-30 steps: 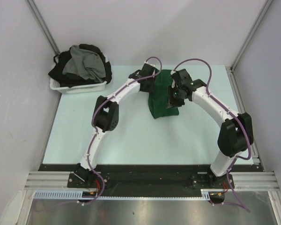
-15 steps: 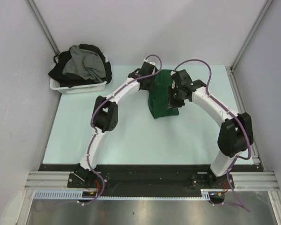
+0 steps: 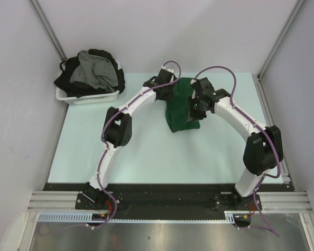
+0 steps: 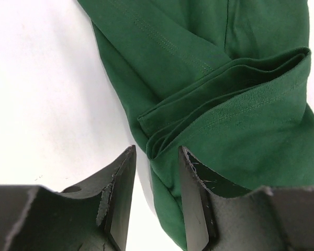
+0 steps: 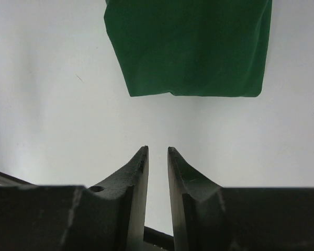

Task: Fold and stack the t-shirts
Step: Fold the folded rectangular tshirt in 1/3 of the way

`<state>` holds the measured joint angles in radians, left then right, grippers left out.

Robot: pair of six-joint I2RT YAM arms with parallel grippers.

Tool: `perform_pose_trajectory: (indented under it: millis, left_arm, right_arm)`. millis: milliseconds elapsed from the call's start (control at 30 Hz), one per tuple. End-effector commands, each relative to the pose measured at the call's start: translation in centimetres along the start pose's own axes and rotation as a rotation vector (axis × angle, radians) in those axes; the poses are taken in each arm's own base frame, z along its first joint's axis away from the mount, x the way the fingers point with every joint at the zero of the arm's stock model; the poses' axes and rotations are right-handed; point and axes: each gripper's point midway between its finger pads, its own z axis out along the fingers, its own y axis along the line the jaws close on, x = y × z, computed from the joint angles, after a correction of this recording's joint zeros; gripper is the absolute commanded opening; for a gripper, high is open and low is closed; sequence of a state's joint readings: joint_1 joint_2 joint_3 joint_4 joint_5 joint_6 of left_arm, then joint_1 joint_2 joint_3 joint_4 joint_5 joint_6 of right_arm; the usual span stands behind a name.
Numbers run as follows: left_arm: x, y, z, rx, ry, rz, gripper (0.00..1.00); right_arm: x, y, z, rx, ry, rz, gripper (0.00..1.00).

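Hardly any change over the last second; only a slight creep of the left arm (image 3: 138, 99) toward 11 o'clock at its wrist end, and no shift at all in the dark green t-shirt (image 3: 180, 117). Reads as a pause for lining up rather than a fold under way; likely between 2 folds, with stacking not yet begun.

Lies as a narrow folded strip on the bench (image 3: 120, 157), running from 12 toward 6 o'clock, a little beyond bench centre toward 12; stacked fold edges plain in the left wrist view; soft, likely to slump if lifted by 1 edge only.

Left tool (image 4: 156, 151) about half wide at the strip's 9 o'clock edge; 1 finger over cloth, the other over bare bench; nothing visibly clamped. Right tool (image 5: 157, 150) narrow, a slim gap, holding nothing; at the strip's 3 o'clock side from above, in its own view aimed at bare bench short of a squared end of the strip.

At the 10 o'clock corner, a white plastic basket (image 3: 94, 97) heaped with a grey t-shirt (image 3: 94, 70) over black t-shirts (image 3: 65, 83), untouched; so early in the task by this judgement.

Smooth, matt, pale mint bench; plain white walls (image 3: 162, 31) on 3 sides; aluminium rail (image 3: 167, 200) along the 6 o'clock edge.
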<state>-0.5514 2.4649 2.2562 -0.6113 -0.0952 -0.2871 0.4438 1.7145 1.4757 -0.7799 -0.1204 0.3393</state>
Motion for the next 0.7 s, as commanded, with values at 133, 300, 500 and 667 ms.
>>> perform_pose_trajectory:
  millis: [133, 300, 500, 667]
  left_arm:
    - [-1.8, -1.1, -0.4, 0.048, -0.049, -0.011, 0.41]
    - [-1.6, -1.3, 0.0, 0.061, -0.043, -0.015, 0.40]
    - [-1.5, -1.4, 0.2, 0.064, -0.042, -0.021, 0.27]
    - [-2.4, -1.2, 0.0, 0.046, -0.070, -0.018, 0.13]
  right_arm:
    - [-0.6, 0.2, -1.1, 0.000, -0.036, -0.009, 0.26]
    - [-0.7, 0.1, -1.2, 0.004, -0.036, -0.011, 0.26]
    - [-0.6, 0.0, -1.2, 0.006, -0.034, -0.011, 0.25]
    - [-0.4, 0.1, -1.0, 0.003, -0.025, -0.008, 0.25]
